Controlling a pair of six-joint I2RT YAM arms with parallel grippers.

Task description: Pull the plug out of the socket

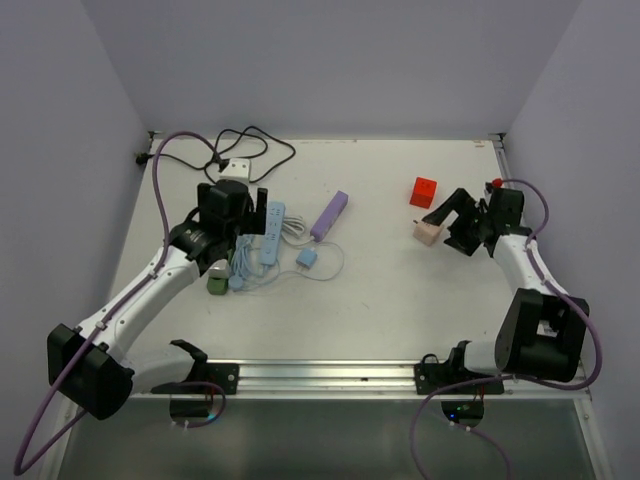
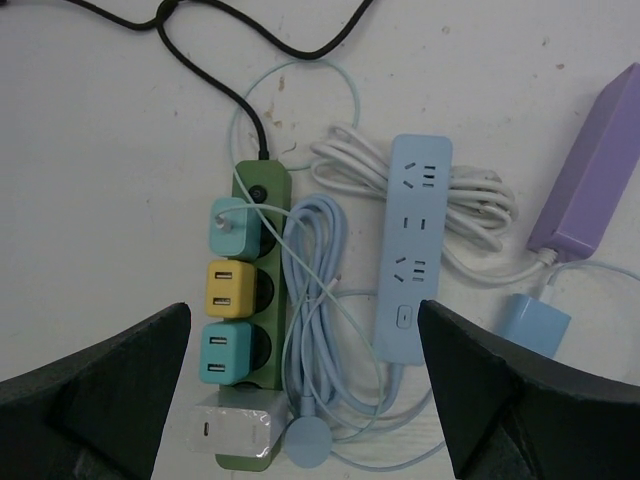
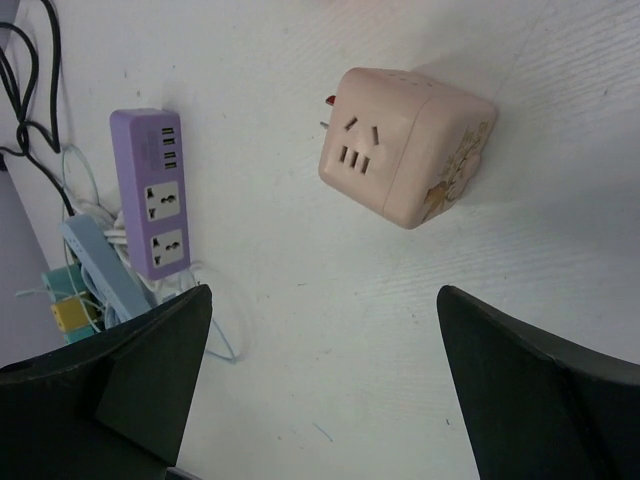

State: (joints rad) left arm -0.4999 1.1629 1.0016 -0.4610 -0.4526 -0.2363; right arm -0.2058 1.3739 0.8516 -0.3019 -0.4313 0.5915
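A green power strip [image 2: 262,190] lies on the table and shows in full in the left wrist view. It carries a teal plug with a thin cable [image 2: 230,225], a yellow plug [image 2: 228,288], a second teal plug [image 2: 228,352] and a white plug [image 2: 235,430] at its near end. My left gripper [image 2: 303,330] is open and empty, hovering above the strip with the plugs between its fingers. In the top view the left gripper [image 1: 240,215] hides most of the strip [image 1: 217,280]. My right gripper [image 1: 445,215] is open and empty beside a pink cube socket [image 3: 405,145].
A light blue power strip [image 2: 415,250] with coiled white and blue cables lies right of the green strip. A purple strip [image 2: 590,180] and a light blue plug [image 2: 535,322] lie farther right. A red cube [image 1: 424,191] sits near the pink socket. Black cable [image 1: 250,145] loops at the back.
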